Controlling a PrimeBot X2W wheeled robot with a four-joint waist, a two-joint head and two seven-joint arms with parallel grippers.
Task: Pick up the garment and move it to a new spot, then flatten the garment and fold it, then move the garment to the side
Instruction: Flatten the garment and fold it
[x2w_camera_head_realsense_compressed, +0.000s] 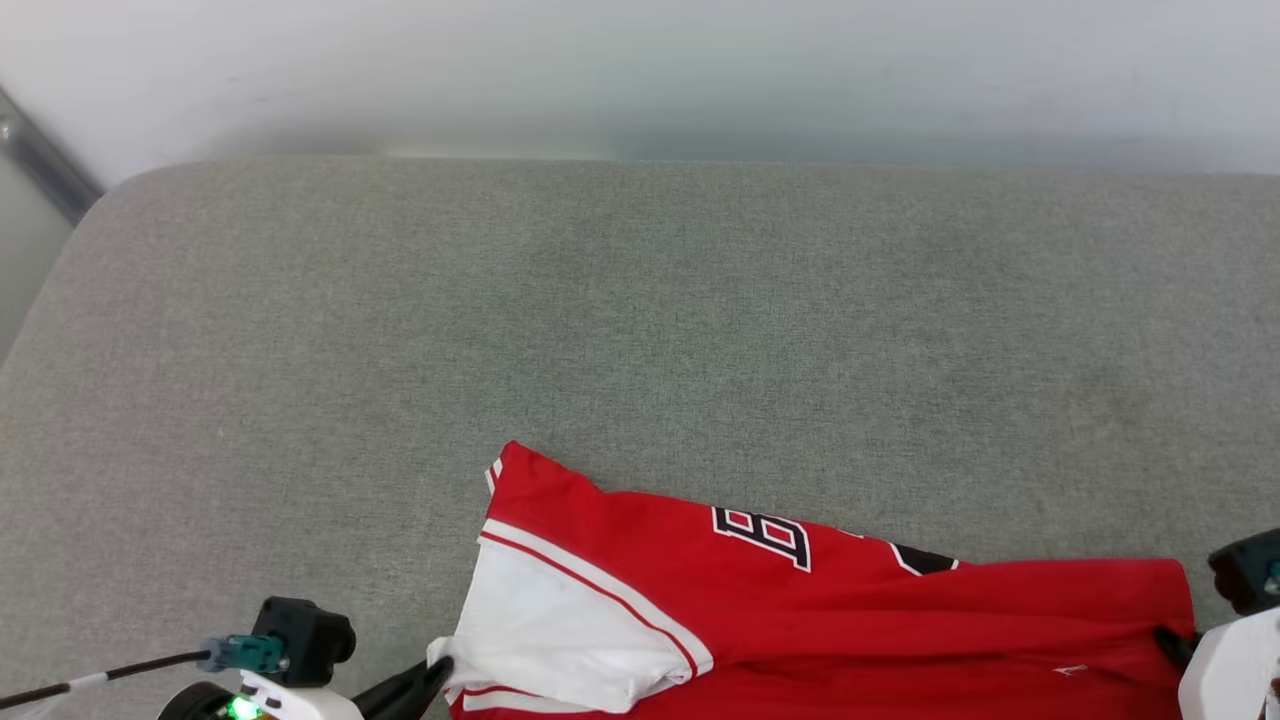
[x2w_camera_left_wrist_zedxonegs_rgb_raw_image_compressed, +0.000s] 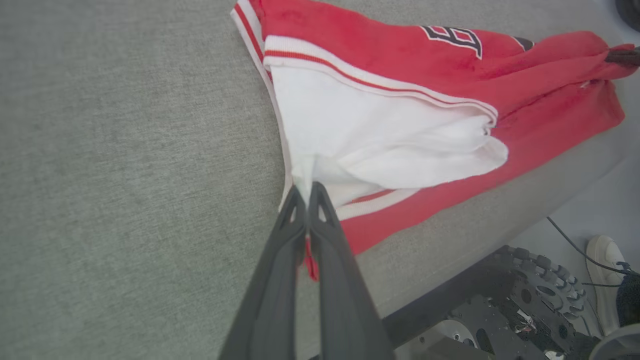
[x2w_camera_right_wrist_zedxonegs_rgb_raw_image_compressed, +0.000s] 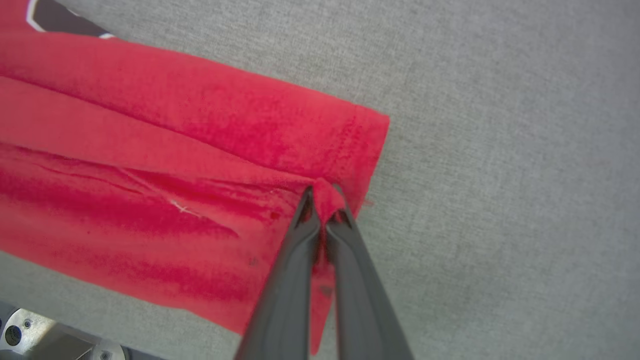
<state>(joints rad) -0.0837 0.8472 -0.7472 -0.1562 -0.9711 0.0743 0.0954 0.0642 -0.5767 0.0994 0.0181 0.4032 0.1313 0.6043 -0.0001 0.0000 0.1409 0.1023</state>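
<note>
Garment: red jersey, laid lengthwise along the near edge of the grey cloth-covered surface, right of the middle. It is bunched in long folds, with the white sleeve doubled over at its left end. Part of the black-and-white print is turned up, toward the far edge.

Risks, as judged:
- Both holds are thin pinches at the extreme ends. If the cloth is lifted or stretched sharply, an edge could be pulled out from between the fingers and that end dropped.
- The long folds are trapped between the two holds. If the garment is set down as it is, creases could be pressed in rather than flattened out.
- The sleeve is folded onto itself and could be left tucked under once the body is spread.
- The garment is close to the near edge. If one end is released there, it could slide off toward the robot's base.
- If the two ends are raised unevenly, the cloth would be twisted.

Left gripper: fingers brought fully together, with the white-and-striped sleeve hem pinched at the tips and a red corner of the garment showing behind them.

Right gripper: likewise closed tight, with a small tuck of the red hem clamped at the garment's right end.
</note>
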